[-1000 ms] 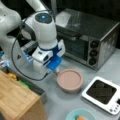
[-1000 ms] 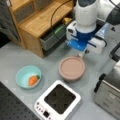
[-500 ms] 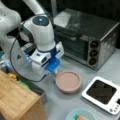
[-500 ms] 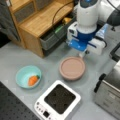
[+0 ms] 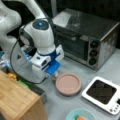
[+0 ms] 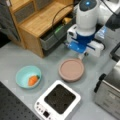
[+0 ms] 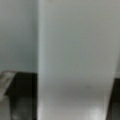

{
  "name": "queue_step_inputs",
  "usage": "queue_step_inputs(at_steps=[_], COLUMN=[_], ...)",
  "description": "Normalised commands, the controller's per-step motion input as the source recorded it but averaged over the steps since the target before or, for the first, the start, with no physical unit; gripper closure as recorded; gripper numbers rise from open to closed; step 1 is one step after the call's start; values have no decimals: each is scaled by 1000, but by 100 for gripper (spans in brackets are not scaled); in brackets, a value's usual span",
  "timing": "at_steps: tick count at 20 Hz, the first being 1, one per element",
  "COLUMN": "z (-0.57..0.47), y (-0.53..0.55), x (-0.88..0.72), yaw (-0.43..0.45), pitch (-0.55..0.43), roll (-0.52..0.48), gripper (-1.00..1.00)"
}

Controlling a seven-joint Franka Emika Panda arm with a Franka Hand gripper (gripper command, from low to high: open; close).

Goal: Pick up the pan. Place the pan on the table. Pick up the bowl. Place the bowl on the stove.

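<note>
Pan (image 6: 71,69) is held just above the grey bench (image 6: 15,57), off the stove (image 6: 59,99), which is bare. Risk: pincer (image 6: 81,55) low at the pan's rim, near its handle; a sideways move could drag the pan into stove or toaster oven (image 5: 86,40). Arm upright, wrist pointing down. Pincer opening: cannot tell. Teal bowl (image 6: 28,76) holds something orange, well apart.
</note>
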Motion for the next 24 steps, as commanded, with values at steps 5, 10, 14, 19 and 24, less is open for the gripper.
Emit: queue_step_inputs(at_steps=[5,10,14,19,24], z=[-45,-58,-68,-114,-158], y=[-77,-65,-49,-47,-51], x=[-26,-54,-90,-96,-111], yaw=[25,41,51,65,81], pitch=[-84,-98,-100,-119,-147], roll=[-2,-2,-5,-14,-25], gripper=[100,100,100,100,100])
